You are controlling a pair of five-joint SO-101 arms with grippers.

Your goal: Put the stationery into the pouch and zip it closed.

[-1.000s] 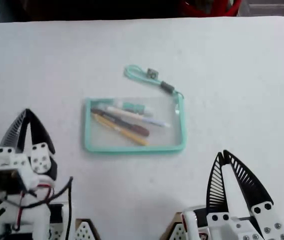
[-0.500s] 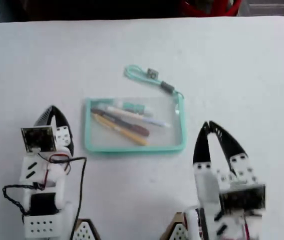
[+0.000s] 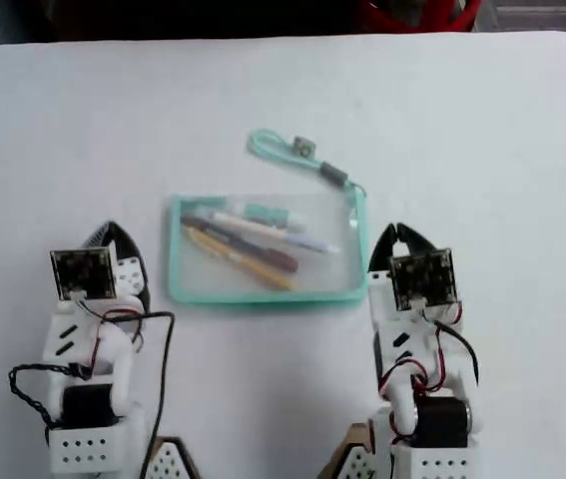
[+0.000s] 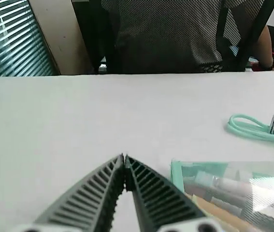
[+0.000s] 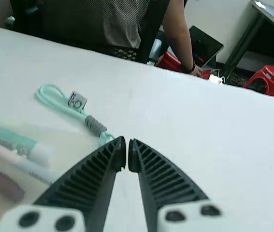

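the left gripper [image 4: 124, 159] and right gripper [image 5: 126, 145] sat closed and empty, flanking the clear teal-edged pouch [image 3: 263, 296] holding pens [image 3: 243, 249].

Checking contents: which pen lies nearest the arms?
The yellow pen, by the near edge of the pouch; the dark red pen and white pen lie beyond.

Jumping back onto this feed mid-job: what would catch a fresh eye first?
The clear pouch with mint trim lies in the middle of the white table with pens inside, its mint cord trailing toward the far edge. The left gripper and right gripper flank its short ends, both shut and holding nothing.
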